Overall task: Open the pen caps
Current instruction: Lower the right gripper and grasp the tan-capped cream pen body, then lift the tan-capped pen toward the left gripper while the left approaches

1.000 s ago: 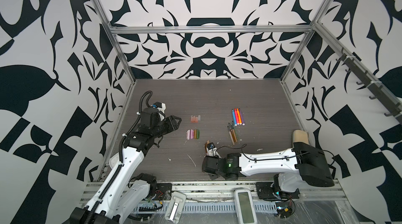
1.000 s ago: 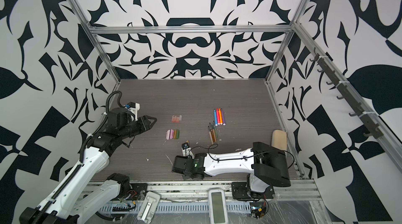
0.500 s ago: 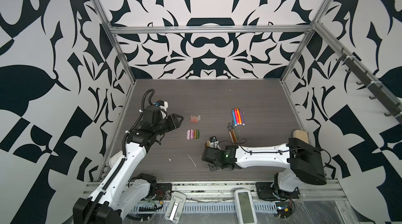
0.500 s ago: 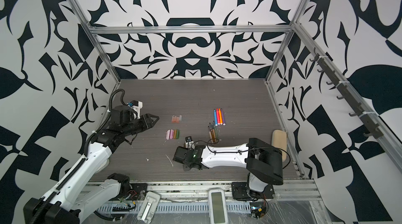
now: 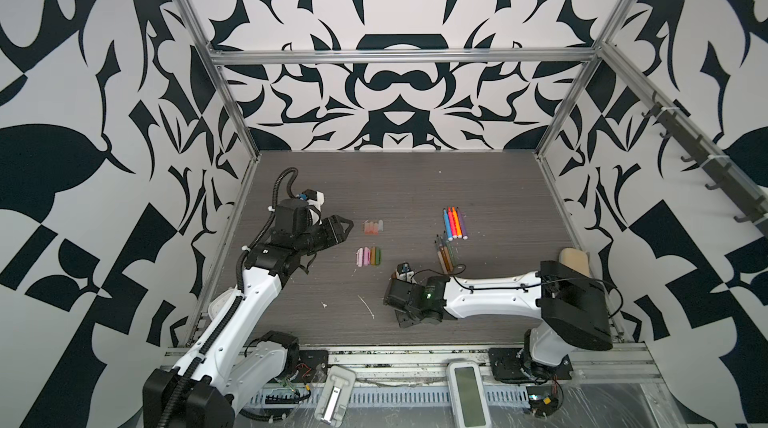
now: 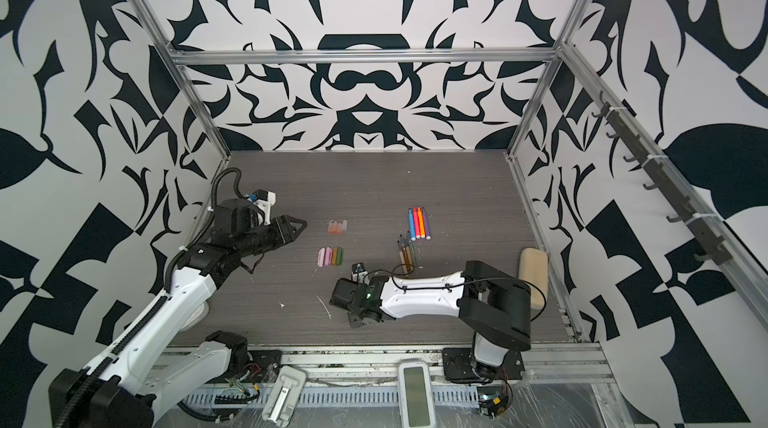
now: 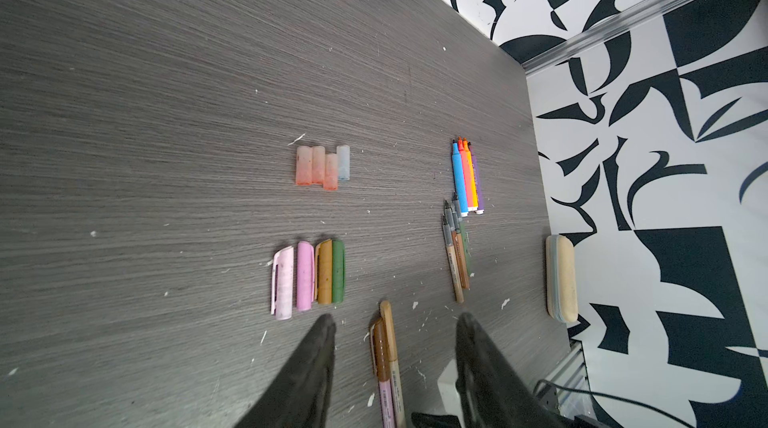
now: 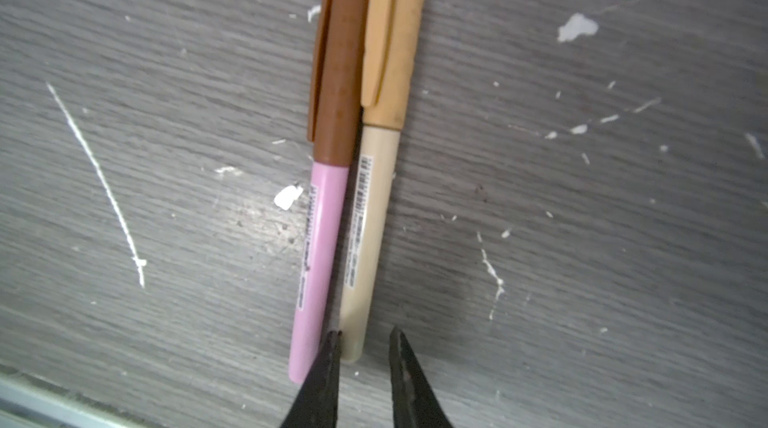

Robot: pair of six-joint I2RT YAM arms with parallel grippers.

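Item 1, desk [image 5: 415,181]: dark grey wood grain, strewn with white flecks [image 8: 577,27]

Item 2, bright pens [image 5: 455,222]: four (blue, red, orange, purple), uncapped, side by side in the right half of the desk, about midway between the back and front edges

Item 3, slim pens [image 5: 444,253]: a bundle of uncapped brown and green barrels, just frontward of the bright pens

Item 4, clear caps [image 7: 322,166]: four translucent pinkish stubs in a row, left of the desk's centre

Item 5, coloured caps [image 7: 309,276]: four (pale pink, pink, tan-brown, green) in a touching row, just frontward of the clear caps

Item 6, pink pen [image 8: 320,264] with brown cap [image 8: 338,73] on, and cream pen [image 8: 370,218] with tan cap [image 8: 392,31] on: we log them lying flat, side by side and touching, near the front edge

Item 7, right gripper [image 8: 365,336]: low over the desk, fingers narrowly parted astride the cream pen's tail end, with one tip at the seam between the two barrels. We see a gap on the other side, so nothing is clamped

Item 8, left gripper [image 7: 395,322]: fingers spread wide, holding nothing, above the desk toward the left edge

Item 9, beige block [image 5: 574,260]: against the right edge
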